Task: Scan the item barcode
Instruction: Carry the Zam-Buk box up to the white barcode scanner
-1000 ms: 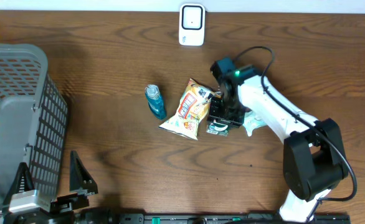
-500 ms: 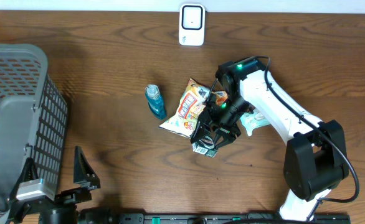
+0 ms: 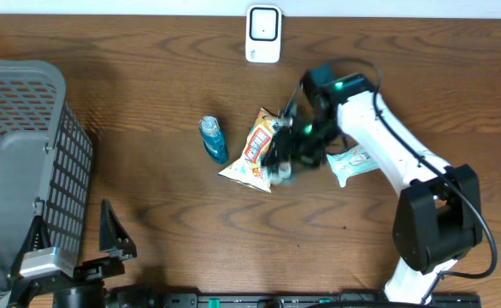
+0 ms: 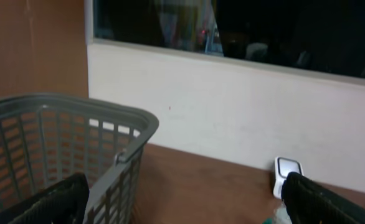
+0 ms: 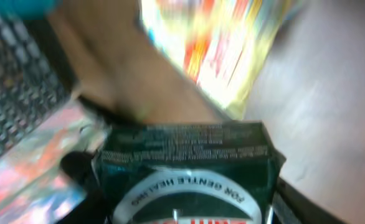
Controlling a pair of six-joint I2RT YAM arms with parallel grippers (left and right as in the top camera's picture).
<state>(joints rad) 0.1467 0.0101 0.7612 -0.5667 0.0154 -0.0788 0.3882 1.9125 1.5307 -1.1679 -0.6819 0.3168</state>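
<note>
Okay, right fingers (image 5: 298,205) are clamped on the dark green box (image 5: 185,168), held just over the chip bag (image 3: 259,150) mid-worktop. Left fingers (image 4: 322,199) are spread and empty, near-left. Barcode not visible. Best to carry the box far toward the white scanner (image 3: 263,34), face the code to it and hold steady.

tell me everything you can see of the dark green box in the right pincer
The dark green box is a small carton, cardboard by the look, with fine white print on its upper panel and a white arc reading FOR GENTLE HEALING on the face below. It sits clamped in the right pincer, close beside the snack bag. Both views are blurred; no barcode can be made out.
</note>
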